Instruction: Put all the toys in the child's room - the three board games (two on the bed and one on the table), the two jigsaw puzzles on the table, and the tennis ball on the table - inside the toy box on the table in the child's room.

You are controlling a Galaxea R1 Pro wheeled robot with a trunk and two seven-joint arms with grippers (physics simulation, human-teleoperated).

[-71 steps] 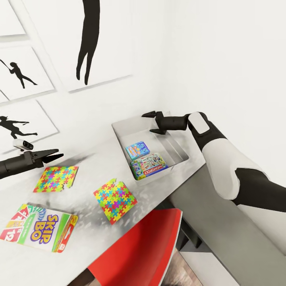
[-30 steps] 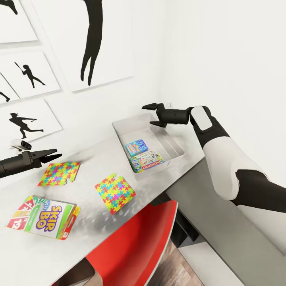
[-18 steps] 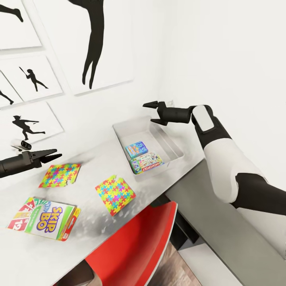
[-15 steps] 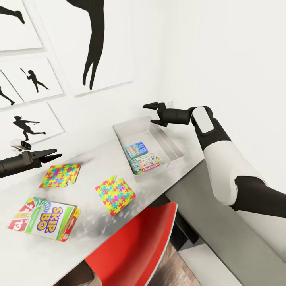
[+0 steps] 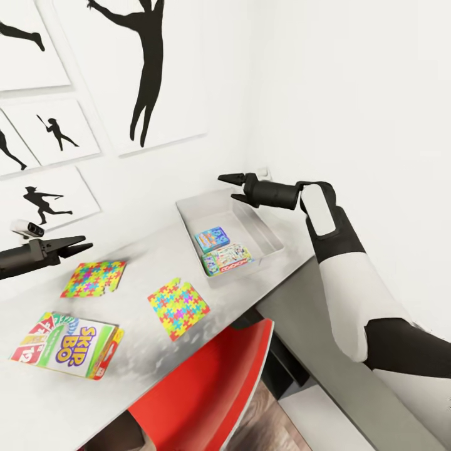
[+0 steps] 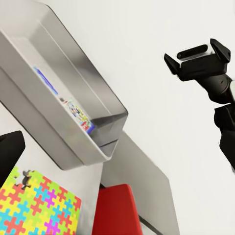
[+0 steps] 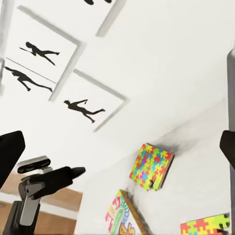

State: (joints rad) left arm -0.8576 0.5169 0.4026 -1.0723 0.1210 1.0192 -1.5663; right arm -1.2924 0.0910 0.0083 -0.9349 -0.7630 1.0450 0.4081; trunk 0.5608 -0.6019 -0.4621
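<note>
1. The long pale grey-white, faintly marbled table (image 5: 150,250) runs along a white wall hung with black silhouette pictures (image 5: 147,69).
2. The shallow light-grey toy box with sloping sides (image 5: 266,235) sits on the table near its far end, close to the room corner.
3. Inside the toy box lie 2 small flat board games: a blue box with cartoon print (image 5: 212,238) and, just beside it toward the near wall of the box, a green-and-blue box with red lettering (image 5: 228,258).
4. A 3rd board game, a flat white, green and red box lettered "SKIP-BO" (image 5: 66,345), lies on the table well apart from the toy box, at the left of the head view.
5. 2 thin multicoloured jigsaw puzzle sheets lie flat on the table between that box and the toy box: 1 (image 5: 94,279) near the left gripper, the other (image 5: 179,307) near the table's front edge.
6. The black left gripper (image 5: 74,245) hovers above the table near the 1st puzzle sheet; its fingers are spread apart with nothing between them.
7. The black right gripper (image 5: 233,188) hangs above the far end of the toy box, fingers spread apart and empty.
8. A red chair (image 5: 200,388) stands at the table's front edge.
</note>
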